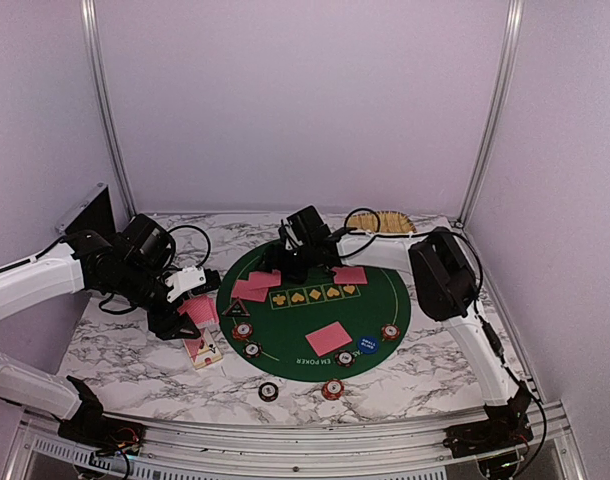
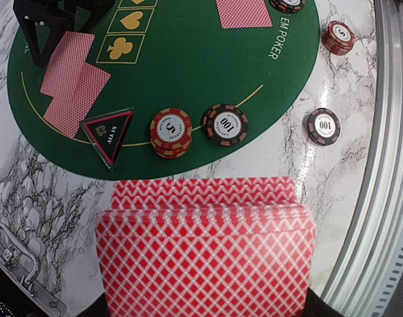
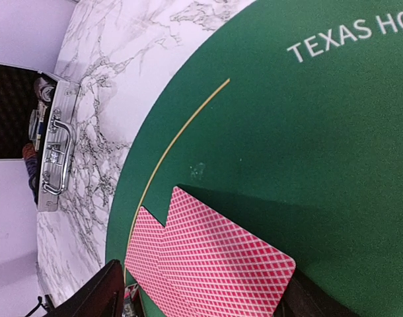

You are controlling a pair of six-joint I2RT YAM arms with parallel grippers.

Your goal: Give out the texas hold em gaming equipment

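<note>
My left gripper is shut on a stack of red-backed cards, held above the marble left of the green mat. Past it lie a black triangle marker, a red-and-white chip and two dark chips. At the mat's left side two overlapping cards lie face down. My right gripper hangs open just over them, one finger on each side. More single cards, a blue button and chips are spread over the mat and the marble.
A tan woven tray sits at the back behind the mat. A metal case with a handle stands open at the far left. One face-up card lies on the marble under the left gripper. The metal frame rail runs along the near edge.
</note>
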